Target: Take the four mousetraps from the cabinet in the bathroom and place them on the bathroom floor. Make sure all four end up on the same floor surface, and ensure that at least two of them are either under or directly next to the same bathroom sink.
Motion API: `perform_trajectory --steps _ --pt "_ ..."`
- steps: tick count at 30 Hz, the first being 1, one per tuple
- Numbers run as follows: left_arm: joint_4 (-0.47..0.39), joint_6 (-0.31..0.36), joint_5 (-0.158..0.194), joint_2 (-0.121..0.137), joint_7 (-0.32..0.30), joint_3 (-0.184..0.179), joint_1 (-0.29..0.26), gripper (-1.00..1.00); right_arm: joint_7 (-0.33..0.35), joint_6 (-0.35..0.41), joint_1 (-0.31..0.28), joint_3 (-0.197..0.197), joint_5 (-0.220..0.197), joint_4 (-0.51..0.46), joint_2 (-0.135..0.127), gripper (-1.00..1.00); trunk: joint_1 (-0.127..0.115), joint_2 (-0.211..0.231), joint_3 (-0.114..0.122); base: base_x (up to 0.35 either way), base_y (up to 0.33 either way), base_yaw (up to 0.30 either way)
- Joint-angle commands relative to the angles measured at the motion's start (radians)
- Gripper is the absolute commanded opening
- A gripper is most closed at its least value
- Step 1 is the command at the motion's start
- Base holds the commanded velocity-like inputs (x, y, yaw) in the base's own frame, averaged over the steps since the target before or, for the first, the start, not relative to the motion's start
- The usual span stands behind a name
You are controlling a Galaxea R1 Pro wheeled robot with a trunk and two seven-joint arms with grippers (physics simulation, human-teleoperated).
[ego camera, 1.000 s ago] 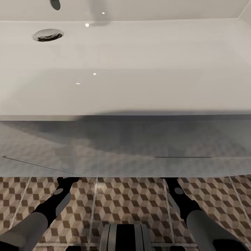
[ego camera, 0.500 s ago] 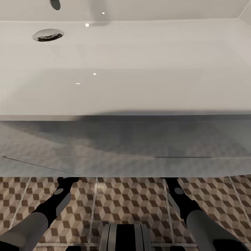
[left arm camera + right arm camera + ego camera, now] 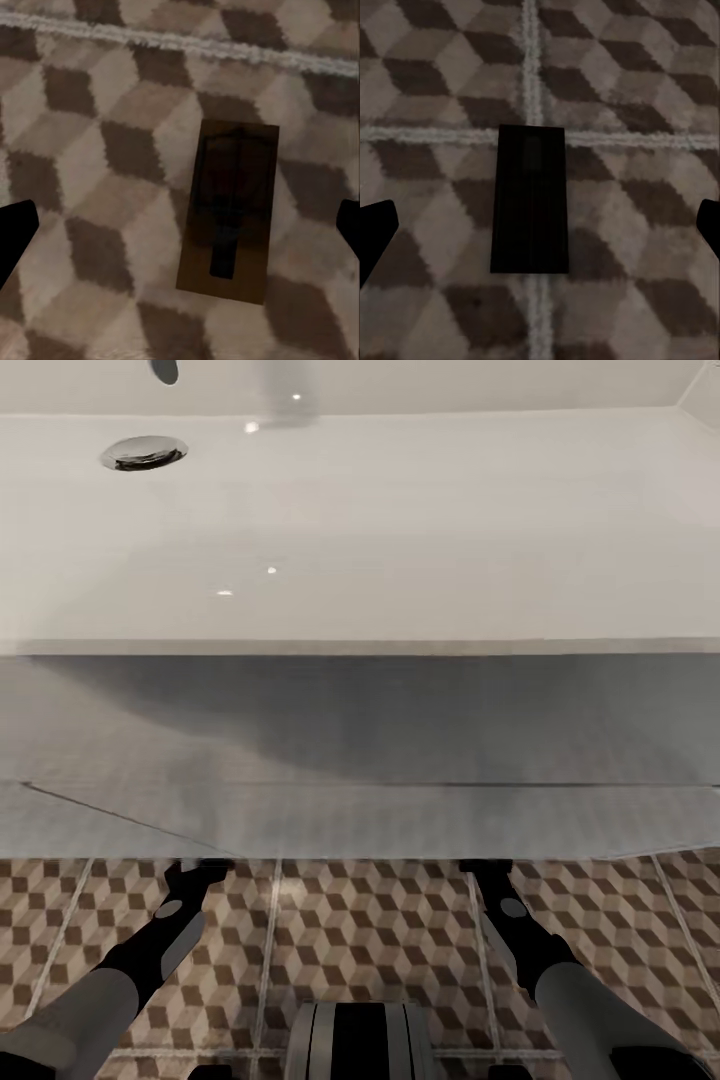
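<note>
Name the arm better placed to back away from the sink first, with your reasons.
Neither clearly: call it a tie. The left gripper and right gripper are both open, each above a mousetrap lying flat on the tiled floor, both arms reaching under the sink.

Two mousetraps lie flat on cube-pattern bathroom floor (image 3: 90,150): brown mousetrap (image 3: 229,210) w/ wire, dark mousetrap (image 3: 529,199) on grout cross.

We are in a bathroom: a wide white sink basin (image 3: 400,530) with a chrome drain (image 3: 143,453) fills the space ahead of us. Below it lies cube-patterned tile floor (image 3: 380,950) with pale grout.
</note>
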Motion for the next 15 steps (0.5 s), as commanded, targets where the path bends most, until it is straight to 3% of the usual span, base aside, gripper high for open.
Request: perform_trajectory --steps 1,15 --pt "0.000 -0.004 0.007 0.001 0.007 -0.009 -0.001 1.00 -0.005 -0.002 0.000 0.001 0.005 0.001 0.000 1.00 -0.001 0.000 0.000 -0.247 0.000 0.000" --pt "0.002 -0.005 0.007 0.001 0.013 -0.008 0.000 1.00 -0.005 -0.003 0.000 0.001 0.006 -0.001 0.000 1.00 -0.001 0.000 0.000 -0.313 0.000 0.000"
